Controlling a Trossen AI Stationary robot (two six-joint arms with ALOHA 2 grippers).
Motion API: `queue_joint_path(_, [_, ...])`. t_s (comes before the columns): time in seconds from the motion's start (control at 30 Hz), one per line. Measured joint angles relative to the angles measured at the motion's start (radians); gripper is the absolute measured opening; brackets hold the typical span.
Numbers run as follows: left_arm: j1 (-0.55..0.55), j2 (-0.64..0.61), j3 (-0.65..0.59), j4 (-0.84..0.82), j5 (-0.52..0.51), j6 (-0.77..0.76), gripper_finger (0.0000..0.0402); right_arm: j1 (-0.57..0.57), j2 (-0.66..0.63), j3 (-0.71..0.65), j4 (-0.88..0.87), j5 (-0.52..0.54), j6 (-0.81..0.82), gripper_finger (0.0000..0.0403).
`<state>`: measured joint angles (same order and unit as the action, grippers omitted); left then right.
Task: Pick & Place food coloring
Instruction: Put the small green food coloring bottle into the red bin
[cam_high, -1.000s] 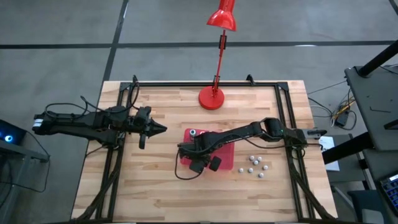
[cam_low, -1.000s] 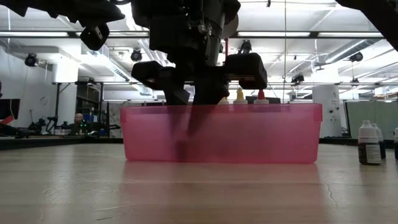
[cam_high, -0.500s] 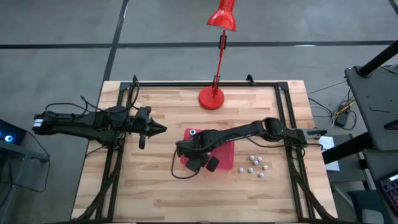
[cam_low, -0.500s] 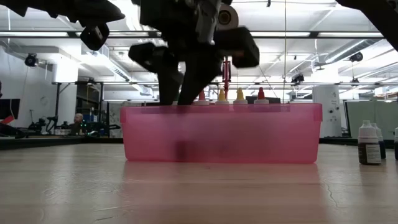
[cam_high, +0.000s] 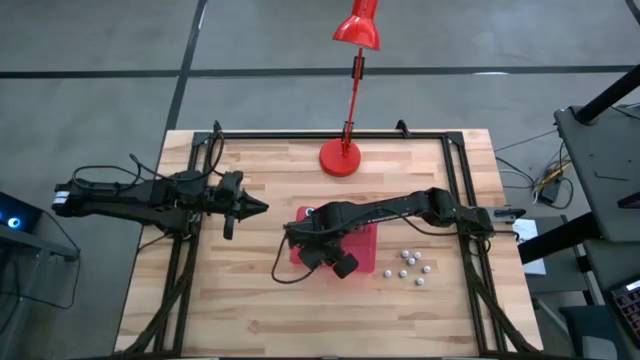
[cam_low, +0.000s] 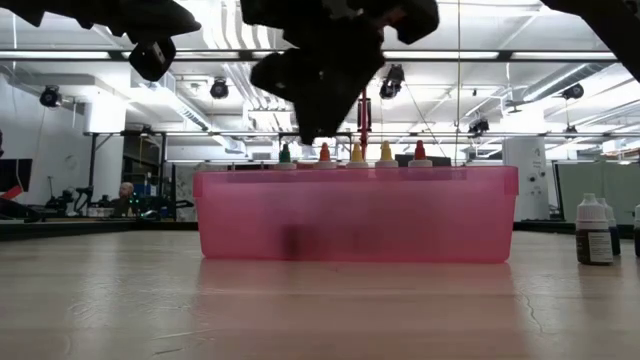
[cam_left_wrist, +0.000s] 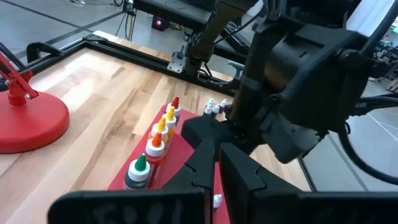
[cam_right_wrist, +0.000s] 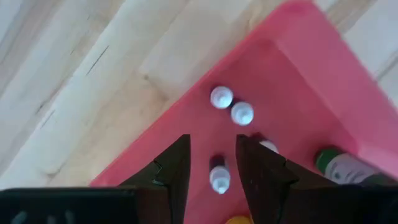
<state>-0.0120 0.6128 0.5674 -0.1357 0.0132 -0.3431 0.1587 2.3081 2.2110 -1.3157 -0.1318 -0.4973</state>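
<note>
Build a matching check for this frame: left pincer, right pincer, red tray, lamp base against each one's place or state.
Things:
1. left pincer
2. right pincer
3. red tray
4. lamp base

Places or states:
A. holds a row of bottles with coloured caps
B. open, above the tray
C. near the far edge of the table, beyond the tray
D. shut, over bare wood left of the tray

Pairs: 1-D, 2-B, 3-A, 4-C

Two dark jointed arms trailing black cables.
</note>
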Motion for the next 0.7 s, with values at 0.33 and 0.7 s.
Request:
queue_joint_path(0.33, [0.0, 0.0, 0.0, 0.0, 0.0, 0.0, 0.0, 0.0, 0.0, -0.003, -0.176, -0.073, 0.045, 0.0101])
queue_joint_path(0.7, [0.0, 0.0, 0.0, 0.0, 0.0, -0.001, 0.0, 0.007, -0.058, -0.005, -0.256, -0.131, 0.107, 0.0082])
